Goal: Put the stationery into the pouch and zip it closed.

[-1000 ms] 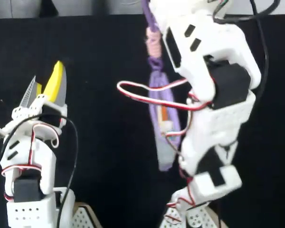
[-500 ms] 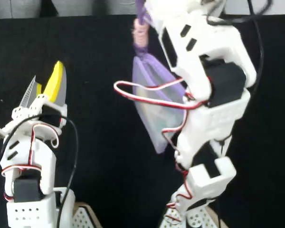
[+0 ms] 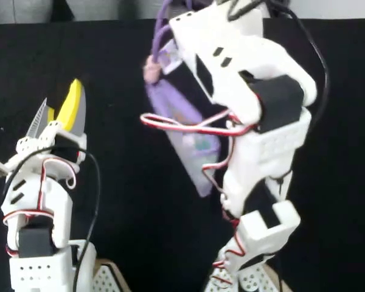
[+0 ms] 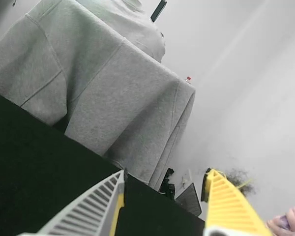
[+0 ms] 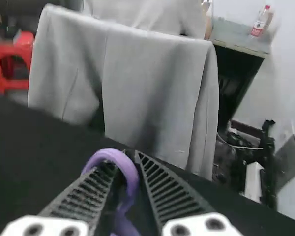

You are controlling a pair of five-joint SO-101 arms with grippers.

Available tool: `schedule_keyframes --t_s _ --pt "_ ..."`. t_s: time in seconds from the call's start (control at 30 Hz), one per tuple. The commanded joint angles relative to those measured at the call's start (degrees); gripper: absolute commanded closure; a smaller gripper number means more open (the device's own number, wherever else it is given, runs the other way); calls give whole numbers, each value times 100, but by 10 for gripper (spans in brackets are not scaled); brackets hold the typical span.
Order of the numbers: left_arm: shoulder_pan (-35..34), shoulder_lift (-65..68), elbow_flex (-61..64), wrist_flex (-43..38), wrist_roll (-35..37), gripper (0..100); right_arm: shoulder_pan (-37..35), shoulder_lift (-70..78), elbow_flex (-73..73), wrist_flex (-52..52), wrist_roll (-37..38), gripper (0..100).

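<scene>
Pouch hanging above black table; red cable crosses it.

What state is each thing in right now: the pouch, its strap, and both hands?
right hand: shut on the strap loop, raised.
strap loop: clamped in the right hand.
pouch: hanging tilted in the air below the right hand; whether it is zipped cannot be told.
left hand: open, empty, raised.

grey cloth-draped furniture before a white wall, red stool
</scene>
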Motion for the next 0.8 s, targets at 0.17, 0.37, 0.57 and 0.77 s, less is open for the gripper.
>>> schedule_keyframes --t_s 0.17,0.37,0.57,0.77 --pt "48 -70 -22 -105 44 740 1037 444 242 -668 378 988" --pt "48 -70 -22 -97 44 740 1319 822 277 -958 712 988" --pt "48 -70 -22 -97 44 740 1319 752 242 -870 923 988" --pt "57 -70 -22 -88 44 740 905 242 -171 -88 932 988"
